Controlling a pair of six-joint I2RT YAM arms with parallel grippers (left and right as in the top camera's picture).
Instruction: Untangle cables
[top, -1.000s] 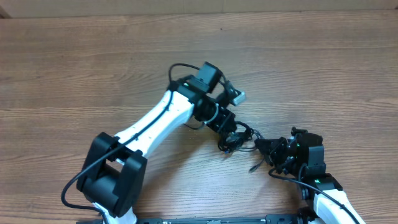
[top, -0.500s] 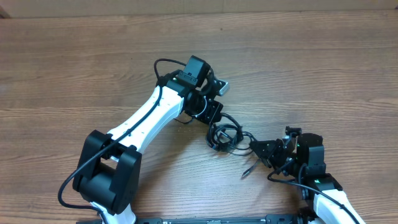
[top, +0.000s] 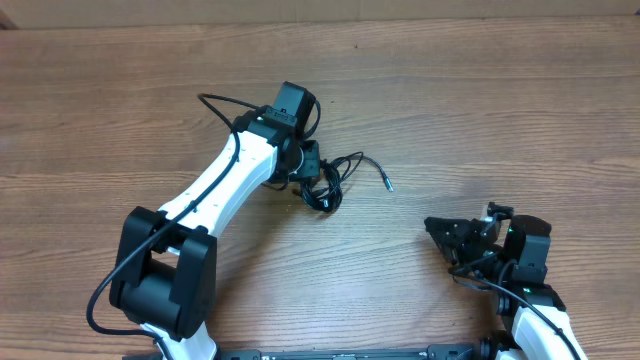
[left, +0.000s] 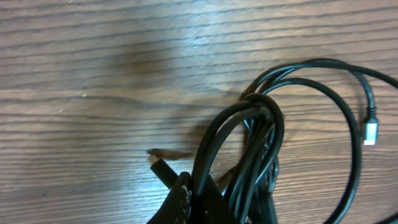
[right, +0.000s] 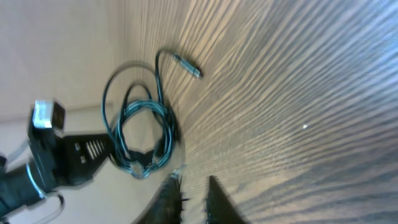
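Midway across the wooden counter (top: 520, 110), the left pincer (top: 312, 178) pinches a small coil of thin black cables (top: 328, 192), its fingers (left: 180, 200) pressed around several looped strands. One loose strand arcs out of the coil toward the right edge and ends in a silver-tipped plug (top: 386, 184), which lies on the wood. Near the counter's front right corner, well apart from the coil, the right pincer (top: 445, 240) stands almost shut and empty, pointing toward the left edge.
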